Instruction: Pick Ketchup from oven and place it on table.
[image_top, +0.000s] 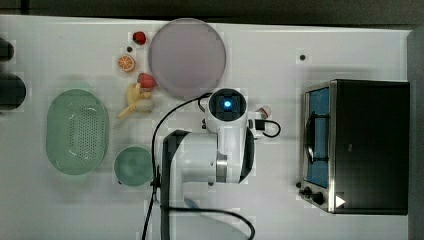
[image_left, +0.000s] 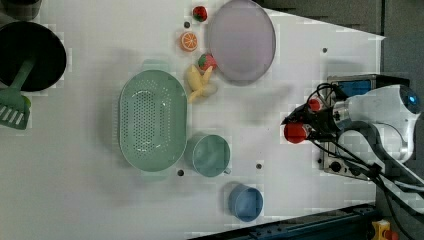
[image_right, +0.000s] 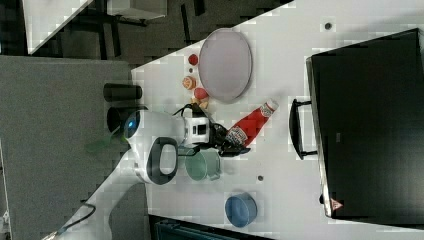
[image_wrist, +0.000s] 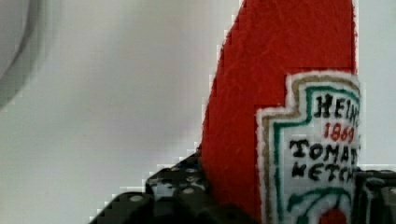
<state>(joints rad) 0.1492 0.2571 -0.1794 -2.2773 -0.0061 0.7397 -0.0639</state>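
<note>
White and dotted with small dark holes, the table (image_right: 280, 165) carries everything in sight but the ketchup. Largest on it is the oven (image_right: 370, 125), a black box at the right view's right, its dark handle (image_right: 296, 129) facing the middle of the table. Next in size, the white arm (image_right: 150, 150) reaches in from the right view's left, ending at the end effector (image_right: 231, 145), whose dark fingers (image_wrist: 180, 189) sit on either side of the ketchup's lower body. They are opening around the bottle, though whether they press on it cannot be told. At the far side of the table lies a round lilac plate (image_right: 225, 65), and at the top view's left a green colander (image_top: 77, 131) with a green cup (image_top: 133, 165) beside it. The ketchup (image_right: 250, 125) is out of the oven, in the open stretch between plate and oven. Its long axis runs slantwise in the right view, base at the end effector and white cap (image_right: 270, 106) pointing toward the oven and the far edge. It does not rest on the table.
</note>
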